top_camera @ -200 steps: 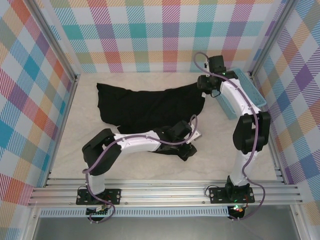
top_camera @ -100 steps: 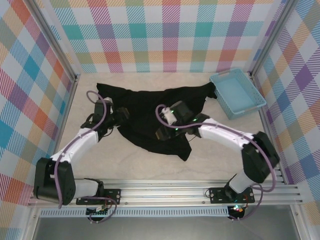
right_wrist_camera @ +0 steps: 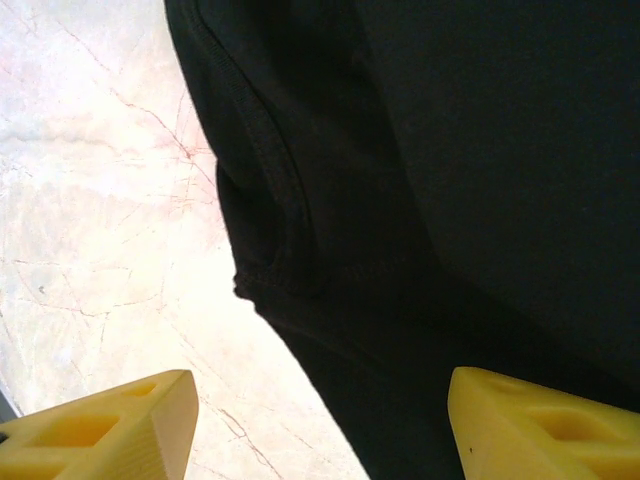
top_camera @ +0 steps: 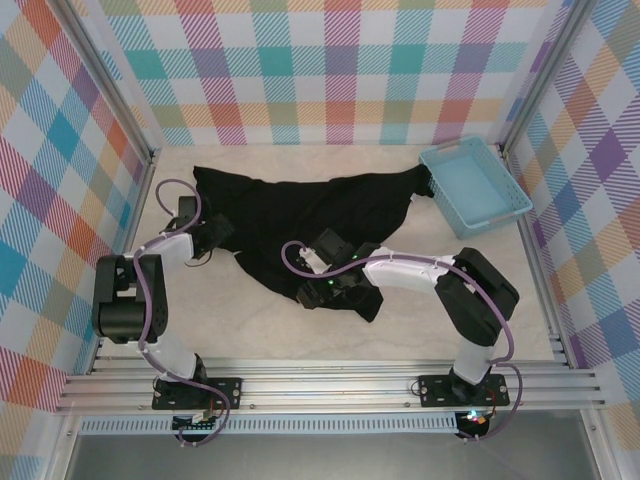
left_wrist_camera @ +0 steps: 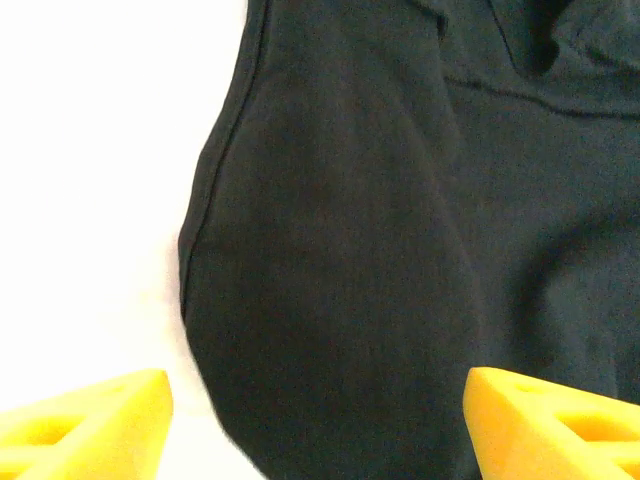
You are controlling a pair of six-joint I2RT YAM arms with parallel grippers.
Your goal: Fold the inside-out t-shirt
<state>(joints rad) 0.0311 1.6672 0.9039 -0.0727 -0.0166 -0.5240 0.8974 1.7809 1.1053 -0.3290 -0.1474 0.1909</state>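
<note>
Nearest the table's (top_camera: 420,325) front edge, the right gripper (top_camera: 316,290) hangs wide open and empty over the near tip of the black inside-out t-shirt (top_camera: 310,215). Towards the left edge, the left gripper (top_camera: 222,236) is spread just as wide above a rounded fold. The shirt lies crumpled across the far half, one corner just beside the blue basket (top_camera: 475,185) in the far right corner.
</note>
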